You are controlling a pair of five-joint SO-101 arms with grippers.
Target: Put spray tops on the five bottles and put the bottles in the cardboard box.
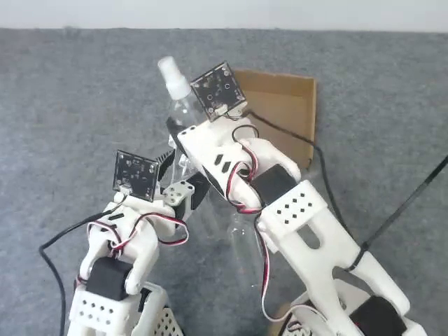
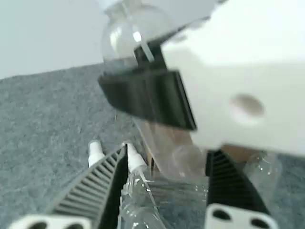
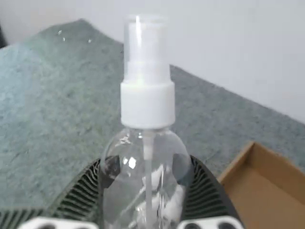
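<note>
Aloft, one bottle (one box).

The bench is covered from edge to edge in a grey, rough, carpet-like cloth under even light with only soft shadows, and behind its far edge rises a plain, bare, whitish wall.

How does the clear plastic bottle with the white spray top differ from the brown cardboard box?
The clear plastic bottle is see-through; the brown cardboard box is opaque. The bottle is held above the grey carpet in the right gripper; the box rests on it. The bottle is capped by a white spray top; the box is open.
</note>
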